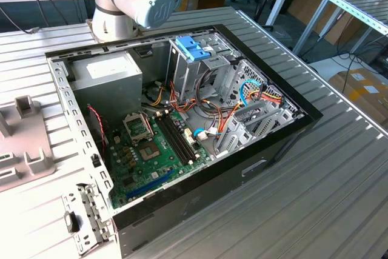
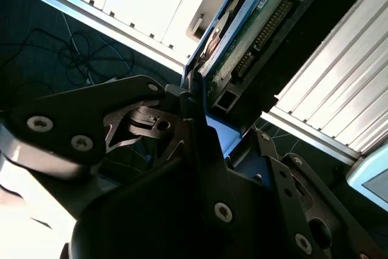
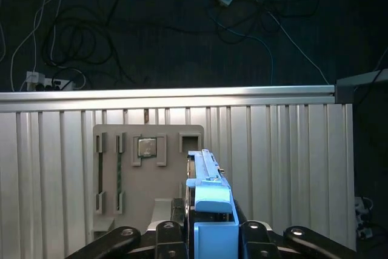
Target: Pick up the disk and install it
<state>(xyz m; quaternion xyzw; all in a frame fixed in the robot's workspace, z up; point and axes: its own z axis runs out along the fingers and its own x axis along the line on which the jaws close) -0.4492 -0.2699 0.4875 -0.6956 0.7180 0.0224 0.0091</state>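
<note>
The disk (image 3: pixel 208 177) stands on edge between my gripper's (image 3: pixel 211 230) dark fingers (image 3: pixel 176 213), its bright blue rail and end tab towards the camera. In the second wrist view the disk's (image 2: pixel 257 19) green circuit board and connector face show, framed by a blue rail, with the gripper (image 2: pixel 209 127) shut on its near end. The disk hangs over a ribbed metal table (image 3: pixel 285 156), beside a grey fixture plate (image 3: pixel 148 177). In the exterior view the open computer case (image 1: pixel 291 144) lies on its side with the motherboard (image 1: pixel 151 150) exposed.
A tall metal drive cage (image 1: pixel 182 68) with a light blue latch (image 1: pixel 193 47) stands at the back of the case, amid cable bundles (image 1: pixel 254 92). The arm's base (image 1: pixel 130 1) rises behind the case. A grey fixture (image 1: pixel 24 144) lies at the exterior view's left. Beyond the table edge, cables lie on a dark floor (image 3: pixel 151 22).
</note>
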